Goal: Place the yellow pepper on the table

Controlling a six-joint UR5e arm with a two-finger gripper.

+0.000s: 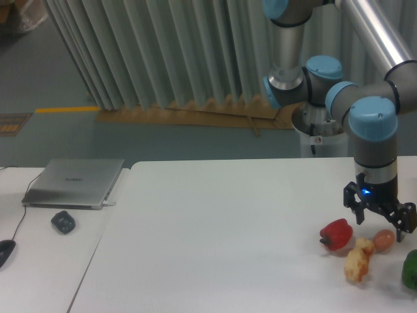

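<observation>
My gripper (380, 218) hangs well above the right end of the white table (228, 248). Its jaws look spread apart with nothing between them. No bright-yellow pepper shows in this view; it is hidden or out of view. Just below the gripper lies a small orange-pink rounded piece (384, 240). A red pepper (337, 233) lies on the table just left of the gripper. A pale-yellow bumpy corn-like piece (357, 262) lies in front of them.
A green pepper (410, 268) sits at the right edge of the frame. On the smaller table at left are a silver laptop (75, 182), a dark small object (63, 222) and a mouse (5, 250). Curtains hang behind.
</observation>
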